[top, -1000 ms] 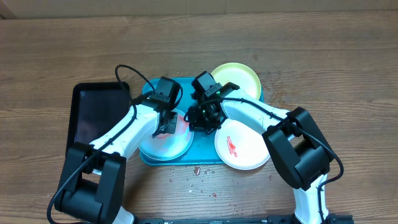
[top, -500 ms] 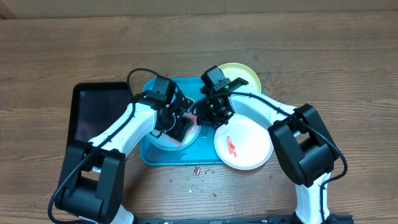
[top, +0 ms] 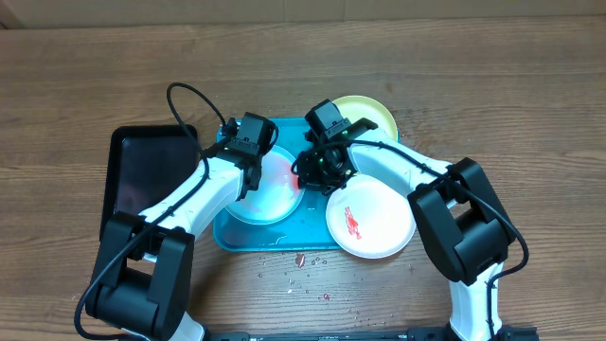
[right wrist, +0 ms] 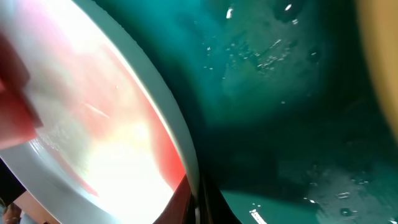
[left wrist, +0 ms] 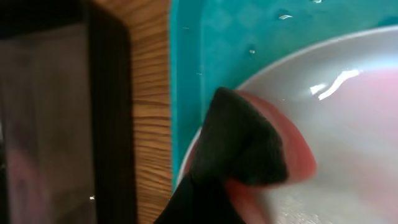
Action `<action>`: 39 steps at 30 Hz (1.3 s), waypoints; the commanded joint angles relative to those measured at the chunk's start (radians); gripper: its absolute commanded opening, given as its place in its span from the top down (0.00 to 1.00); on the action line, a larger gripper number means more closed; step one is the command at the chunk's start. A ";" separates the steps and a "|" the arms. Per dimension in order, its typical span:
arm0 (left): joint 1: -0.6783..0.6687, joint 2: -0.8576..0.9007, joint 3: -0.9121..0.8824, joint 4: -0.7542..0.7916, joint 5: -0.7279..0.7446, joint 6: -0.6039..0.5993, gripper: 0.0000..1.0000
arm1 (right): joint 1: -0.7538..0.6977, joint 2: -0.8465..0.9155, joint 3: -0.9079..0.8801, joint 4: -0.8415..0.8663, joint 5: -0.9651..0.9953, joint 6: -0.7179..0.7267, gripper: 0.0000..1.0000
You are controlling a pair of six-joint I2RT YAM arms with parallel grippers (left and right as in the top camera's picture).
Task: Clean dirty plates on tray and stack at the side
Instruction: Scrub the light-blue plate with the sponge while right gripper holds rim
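The light-blue-rimmed plate (top: 273,196) lies on the left half of the turquoise tray (top: 317,232). My left gripper (top: 254,176) is over its upper left part, shut on a pink sponge (left wrist: 297,165) that presses on the plate (left wrist: 354,130). My right gripper (top: 315,175) is shut on that plate's right rim (right wrist: 177,134), one finger inside and one outside. The yellow-green plate (top: 367,116) sits at the tray's far right corner. The white plate (top: 371,220), with a red smear, lies at the tray's near right edge, partly off it.
A black tray (top: 142,175) lies on the wooden table just left of the turquoise tray, and its rim (left wrist: 109,112) runs close beside my left gripper. Red crumbs (top: 295,260) are scattered on the table in front of the tray. Water drops (right wrist: 267,56) lie on the tray floor.
My left gripper swept the sponge across the plate to the right, then back to the upper left. The plate shifted up and right on the tray. My right gripper kept hold of the rim.
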 commanded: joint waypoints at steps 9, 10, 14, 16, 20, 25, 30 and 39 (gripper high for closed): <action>-0.008 0.008 0.002 0.040 0.882 0.352 0.96 | 0.003 0.001 0.002 -0.003 0.000 0.002 0.96; -0.011 0.008 0.002 0.031 0.899 0.378 0.96 | 0.003 0.001 0.002 -0.003 0.000 0.002 0.96; -0.013 0.008 0.002 -0.037 0.896 0.447 0.96 | 0.003 0.001 0.002 -0.005 0.000 0.002 0.96; -0.009 0.008 0.002 -0.074 0.851 0.452 0.96 | 0.003 0.001 0.002 -0.007 0.000 0.002 0.96; 0.012 0.008 0.002 -0.123 0.595 0.410 0.96 | 0.003 0.001 0.002 -0.008 0.000 0.002 0.96; 0.037 0.008 0.002 -0.113 0.173 0.233 0.96 | 0.003 0.001 0.002 -0.008 0.000 0.002 0.96; 0.046 0.008 0.002 -0.018 -0.050 0.069 0.96 | 0.003 0.001 0.002 -0.007 0.000 0.002 0.96; 0.042 0.008 0.002 0.154 0.469 0.175 0.96 | 0.003 0.001 0.002 -0.007 0.000 -0.002 0.96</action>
